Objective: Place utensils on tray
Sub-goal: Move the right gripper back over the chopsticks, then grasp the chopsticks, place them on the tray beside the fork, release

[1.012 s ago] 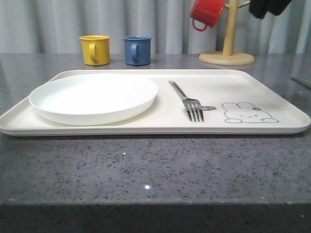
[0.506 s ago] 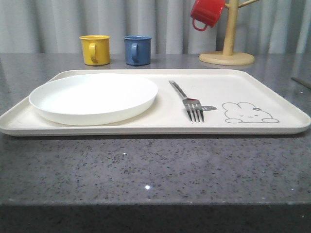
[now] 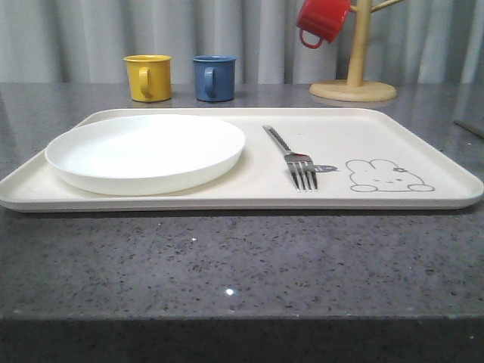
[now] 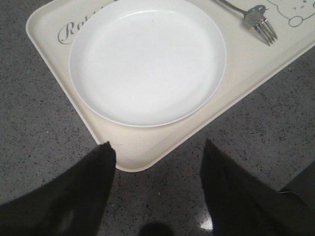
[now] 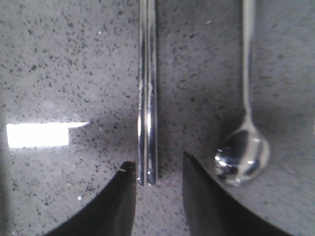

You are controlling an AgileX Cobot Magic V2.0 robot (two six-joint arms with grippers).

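The cream tray [image 3: 363, 121] with its rabbit drawing lies across the counter. A silver fork [image 3: 293, 157] rests on it, tines toward me, also seen in the left wrist view as the fork [image 4: 258, 18]. My left gripper [image 4: 157, 145] hangs open above the tray's corner [image 4: 142, 157], holding nothing. On the bare counter lie the pair of chopsticks [image 5: 147, 98], side by side, with the spoon [image 5: 242, 156] beside them. My right gripper [image 5: 156, 169] is open, low over the counter, with the chopsticks' ends between its fingertips but not clamped.
A round white plate [image 3: 144, 151] fills the tray's left half. Yellow mug [image 3: 147, 77] and blue mug [image 3: 214, 78] stand behind the tray. A wooden mug tree [image 3: 355, 83] with a red mug [image 3: 321, 20] stands at back right.
A dark arm part at the top right of the front view one second ago has left that view. Tray, plate and fork have not moved.
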